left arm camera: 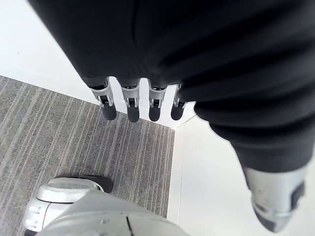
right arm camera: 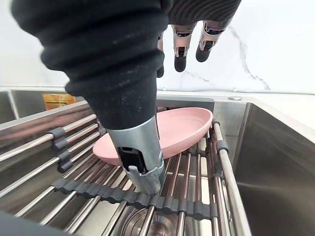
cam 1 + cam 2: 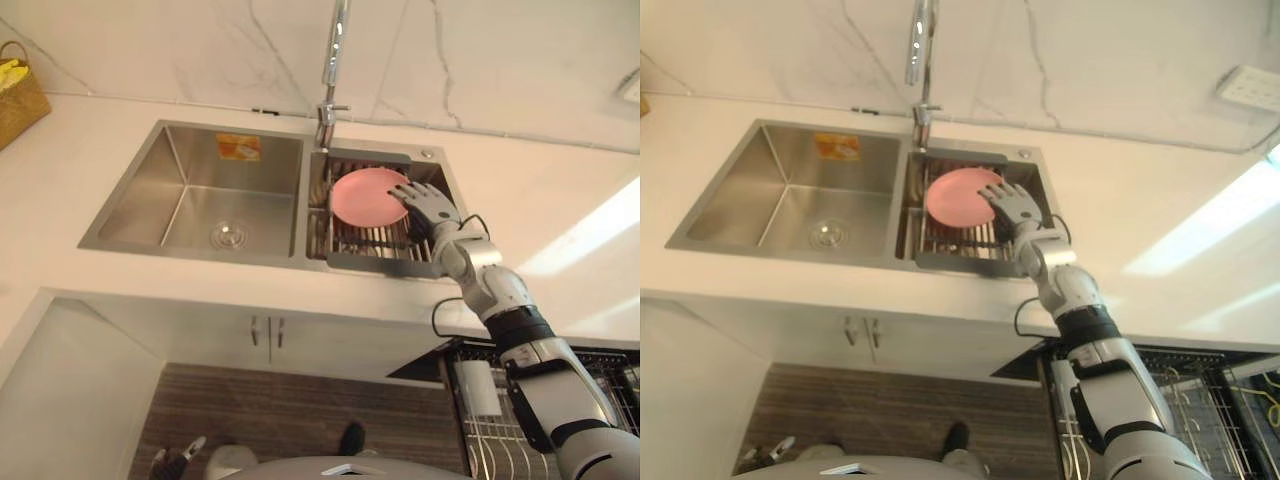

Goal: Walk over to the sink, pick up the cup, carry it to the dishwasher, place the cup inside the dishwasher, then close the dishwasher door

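A white countertop [image 3: 90,150] under a marbled wall holds a steel sink [image 3: 180,190] of 2 basins, with a faucet [image 3: 335,50] at the back edge between them. The left basin is bare. Across the right basin sits a barred rack [image 2: 206,167], and on its back part, near the faucet, lies a shallow pink dish [image 3: 362,196], which looks more like a dish than a cup.

The right hand [image 3: 428,205] is spread above the dish's right rim, fingers straight and apart, thumb [image 2: 140,157] hanging just before the near rim, holding nothing. The left hand [image 1: 129,105] hangs relaxed over the floor.

A good grasp likely means lowering the hand so the thumb goes under the raised rim and the fingers go over it. Pinch firmly, then lift straight up clear of the bars before turning toward the open dishwasher [image 3: 1180,400].
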{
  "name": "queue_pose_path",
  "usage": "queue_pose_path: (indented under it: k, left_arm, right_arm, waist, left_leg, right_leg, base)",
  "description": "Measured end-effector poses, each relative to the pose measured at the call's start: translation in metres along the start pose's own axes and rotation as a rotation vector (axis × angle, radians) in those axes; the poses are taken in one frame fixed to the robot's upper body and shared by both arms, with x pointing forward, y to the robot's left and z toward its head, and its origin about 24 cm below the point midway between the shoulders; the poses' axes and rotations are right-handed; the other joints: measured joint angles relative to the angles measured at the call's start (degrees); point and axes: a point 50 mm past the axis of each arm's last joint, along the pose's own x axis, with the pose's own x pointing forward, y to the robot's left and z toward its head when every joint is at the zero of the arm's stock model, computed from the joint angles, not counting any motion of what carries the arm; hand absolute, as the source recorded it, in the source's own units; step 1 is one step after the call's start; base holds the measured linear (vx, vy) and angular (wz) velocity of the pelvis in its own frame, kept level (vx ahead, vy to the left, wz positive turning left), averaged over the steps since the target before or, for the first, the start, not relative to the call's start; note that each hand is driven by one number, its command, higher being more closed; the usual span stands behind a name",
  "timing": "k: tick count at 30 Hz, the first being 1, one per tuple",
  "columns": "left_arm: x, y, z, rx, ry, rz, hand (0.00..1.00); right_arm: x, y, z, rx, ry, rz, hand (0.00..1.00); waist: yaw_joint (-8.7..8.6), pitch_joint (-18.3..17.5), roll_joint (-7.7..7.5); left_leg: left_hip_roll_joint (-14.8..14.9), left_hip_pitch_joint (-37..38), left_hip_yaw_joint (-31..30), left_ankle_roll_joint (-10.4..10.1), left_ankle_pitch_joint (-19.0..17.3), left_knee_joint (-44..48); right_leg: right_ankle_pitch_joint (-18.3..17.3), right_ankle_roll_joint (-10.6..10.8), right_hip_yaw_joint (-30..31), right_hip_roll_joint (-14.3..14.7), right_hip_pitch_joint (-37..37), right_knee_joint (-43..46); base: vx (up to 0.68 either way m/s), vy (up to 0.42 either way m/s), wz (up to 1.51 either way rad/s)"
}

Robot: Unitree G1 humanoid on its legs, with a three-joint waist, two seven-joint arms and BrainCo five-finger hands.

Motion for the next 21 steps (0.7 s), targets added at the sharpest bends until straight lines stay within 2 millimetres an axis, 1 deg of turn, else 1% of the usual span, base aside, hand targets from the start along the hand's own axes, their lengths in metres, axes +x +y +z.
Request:
queue_pose_path:
  k: [2,4,7,9,12,15,20,21]
  left_arm:
    - [0.0,0.0,0.002,0.005,-0.008,0.0,0.0]
    - [0.0,0.0,0.0,0.007,-0.004,0.0,0.0]
    - [0.0,0.002,0.0,0.014,-0.007,0.003,0.0]
    - [0.0,0.005,0.001,0.024,-0.013,0.006,0.0]
    - [0.0,0.002,0.003,0.037,-0.022,-0.006,0.0]
    - [0.001,0.002,0.008,0.024,-0.044,-0.005,0.0]
    - [0.001,0.002,0.012,0.005,-0.066,-0.005,0.0]
    - [0.001,0.003,0.016,-0.001,-0.083,-0.002,0.0]
  right_arm:
    - [0.0,0.002,-0.003,-0.003,0.023,0.003,0.0]
    - [0.002,0.006,-0.002,-0.016,0.032,0.002,0.0]
    - [0.002,0.01,-0.006,-0.037,0.06,-0.005,0.0]
    - [0.001,0.015,-0.011,-0.042,0.093,0.006,0.0]
    - [0.003,0.02,-0.018,-0.039,0.138,0.035,0.0]
    - [0.007,0.018,-0.022,-0.033,0.17,0.031,0.0]
    - [0.011,0.018,-0.026,-0.034,0.204,0.041,0.0]
    - [0.014,0.013,-0.028,-0.031,0.22,0.027,0.0]
  waist:
    - [0.53,0.09,-0.16]
    - [0.59,0.24,-0.41]
    - [0.87,0.67,-1.11]
    - [1.57,1.11,-1.63]
    - [2.29,1.45,-1.55]
    - [2.67,2.57,-1.44]
    - [4.2,3.55,-1.56]
    - [5.15,4.38,-1.93]
  left_leg:
    - [-0.09,-0.03,-0.13,0.04,0.02,0.01]
    - [-0.27,-0.16,-0.48,0.15,0.11,0.01]
    - [-0.55,-0.59,-1.13,0.27,0.36,-0.01]
    - [-0.56,-1.33,-1.44,0.24,0.45,-0.02]
    - [-0.62,-2.13,-2.16,0.18,0.71,0.05]
    - [-0.59,-2.63,-3.0,0.09,1.02,0.01]
    - [-0.61,-3.97,-4.56,0.01,1.15,0.15]
    - [-0.63,-4.71,-4.62,-0.03,1.29,0.22]
  right_leg:
    - [0.01,0.01,-0.1,-0.09,0.06,0.0]
    - [0.02,0.03,-0.32,-0.27,0.26,-0.01]
    - [0.04,0.06,-0.81,-0.56,0.41,-0.02]
    - [0.01,0.08,-1.12,-0.6,0.17,-0.02]
    - [-0.04,0.11,-1.65,-0.68,-0.14,-0.02]
    - [-0.14,0.13,-2.3,-0.65,-0.16,0.0]
    - [-0.19,0.17,-3.51,-0.67,-0.41,0.34]
    - [-0.18,0.16,-3.55,-0.67,-1.09,0.34]
  base:
    - [-0.01,0.005,0.02]
    - [-0.02,0.014,0.08]
    - [-0.04,0.012,0.11]
    - [-0.06,-0.004,0.07]
    - [-0.01,-0.004,0.09]
    - [-0.02,-0.013,0.15]
    - [0.01,-0.005,0.15]
    - [-0.01,-0.003,0.05]
